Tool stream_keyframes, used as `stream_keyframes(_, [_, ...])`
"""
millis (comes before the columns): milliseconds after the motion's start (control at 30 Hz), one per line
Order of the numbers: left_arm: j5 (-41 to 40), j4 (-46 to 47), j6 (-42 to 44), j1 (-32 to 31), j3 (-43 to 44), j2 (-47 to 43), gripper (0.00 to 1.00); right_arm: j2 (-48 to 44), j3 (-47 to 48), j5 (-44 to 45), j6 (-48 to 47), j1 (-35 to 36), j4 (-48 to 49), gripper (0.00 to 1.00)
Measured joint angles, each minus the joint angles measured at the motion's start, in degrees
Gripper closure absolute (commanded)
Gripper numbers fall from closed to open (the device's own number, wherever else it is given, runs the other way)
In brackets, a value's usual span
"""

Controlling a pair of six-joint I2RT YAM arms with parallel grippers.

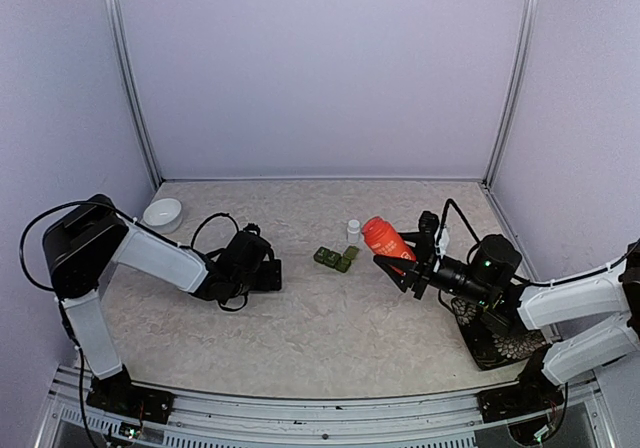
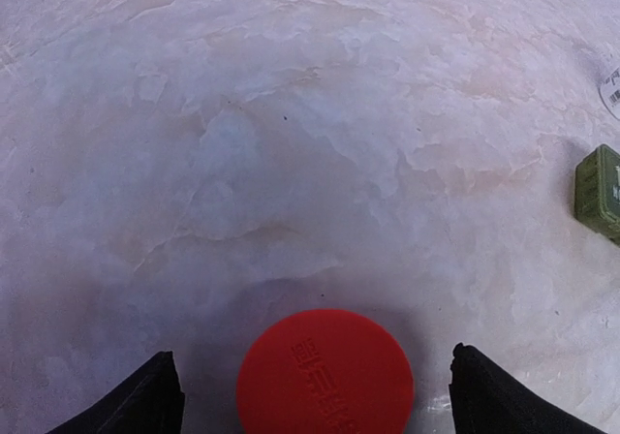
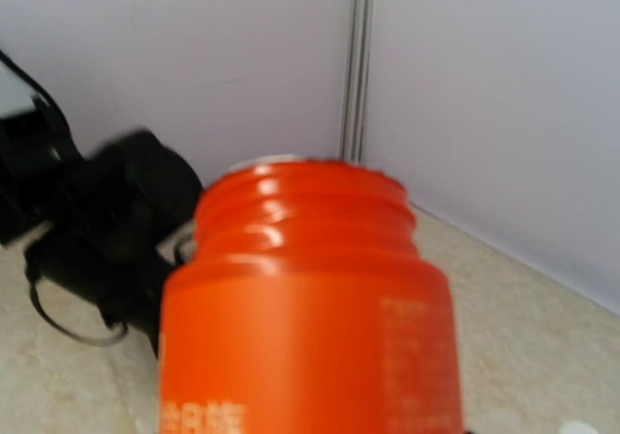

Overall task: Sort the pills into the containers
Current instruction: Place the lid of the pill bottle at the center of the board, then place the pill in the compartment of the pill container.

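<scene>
The dark green pill box [image 1: 335, 258] lies at the table's middle, the lid at its right end open; its end shows at the right edge of the left wrist view [image 2: 601, 192]. My right gripper [image 1: 408, 265] is shut on the red-orange bottle [image 1: 386, 238], held tilted above the table just right of the box. The bottle's open threaded neck [image 3: 305, 211] fills the right wrist view and hides the fingers. My left gripper [image 1: 272, 273] is low over the table, left of the box. It is open [image 2: 312, 355], with the red cap [image 2: 325, 371] lying between its fingers, clear of both. No pills show.
A small white bottle [image 1: 353, 230] stands just behind the pill box. A white bowl [image 1: 163, 214] sits at the back left. A dark patterned pad [image 1: 500, 343] lies under the right arm. The left arm's cable [image 1: 205, 230] loops over the table.
</scene>
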Motion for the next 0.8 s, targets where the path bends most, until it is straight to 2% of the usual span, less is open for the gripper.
stream_keyframes(367, [1.5,-1.3,-0.9,-0.1,-0.5,-12.8,0.01,10.9,0.9,-6.1,0.2,-6.3,0.2,0.81])
stream_keyframes(800, [1.7,-2.1,-0.8,-2.7,-2.8,-20.9,0.01,20.4,10.7,-7.4,-0.9,-9.0,-7.7,0.81])
